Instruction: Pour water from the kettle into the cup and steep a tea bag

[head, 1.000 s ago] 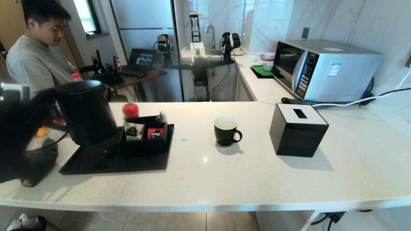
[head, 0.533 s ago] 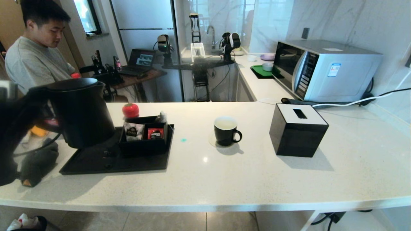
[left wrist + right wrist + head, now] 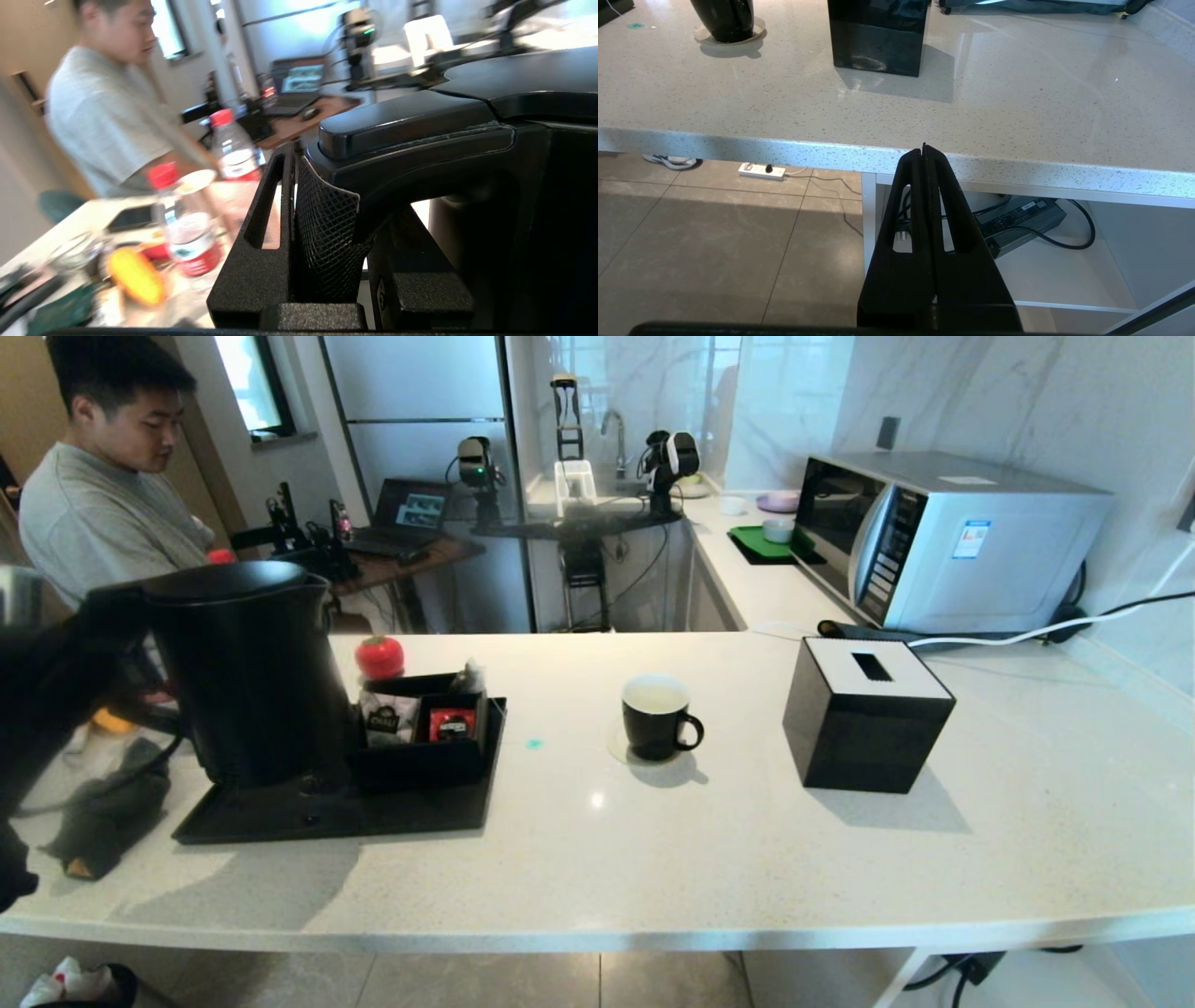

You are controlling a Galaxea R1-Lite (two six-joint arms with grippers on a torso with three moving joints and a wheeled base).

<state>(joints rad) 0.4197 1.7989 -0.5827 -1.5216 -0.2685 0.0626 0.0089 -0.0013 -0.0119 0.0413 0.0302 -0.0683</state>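
Observation:
The tall black kettle (image 3: 250, 677) hangs upright over the left end of the black tray (image 3: 392, 817). My left gripper (image 3: 98, 630) is shut on its loop handle. In the left wrist view the fingers (image 3: 275, 196) clamp that handle just under the kettle's lid (image 3: 467, 116). The small black cup (image 3: 656, 714) stands on a coaster mid-counter, well to the kettle's right, showing a pale inside. No water shows. I cannot make out the tea bag. My right gripper (image 3: 924, 150) is shut and empty, parked below the counter's front edge.
On the tray, a black organiser (image 3: 425, 723) holds packets, with a red tomato-like fruit (image 3: 380, 658) behind it. A black tissue box (image 3: 864, 714) stands right of the cup, a microwave (image 3: 943, 537) behind. A dark cloth (image 3: 103, 803) lies at the counter's left. A person (image 3: 103, 504) sits beyond.
The kettle in my left gripper has risen off the tray and come nearer, ending slightly further right. The cup and my right gripper have not moved.

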